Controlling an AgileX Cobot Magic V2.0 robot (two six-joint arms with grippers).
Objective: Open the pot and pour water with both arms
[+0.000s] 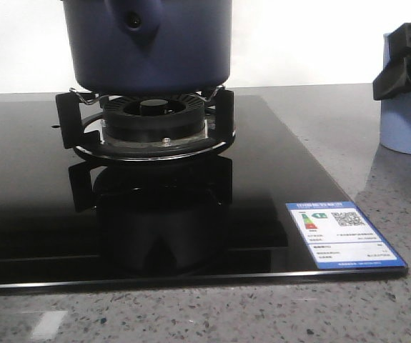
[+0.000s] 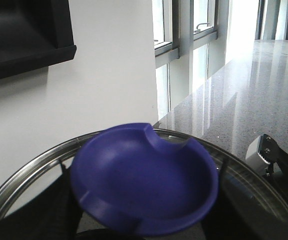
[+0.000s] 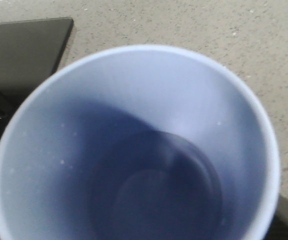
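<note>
On burner: navy pot, handle stub facing camera.
Counter right: pale-blue cup.
Right hand: gripping cup rim.
Left hand: cannot tell.

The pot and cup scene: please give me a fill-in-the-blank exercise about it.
1. The dark blue pot sits on the ____ of the black glass stove.
2. The pale-blue cup stands on the speckled ____, beside the stove.
3. The right gripper is at the ____ of the cup.

Missing words: burner; counter; rim
</note>
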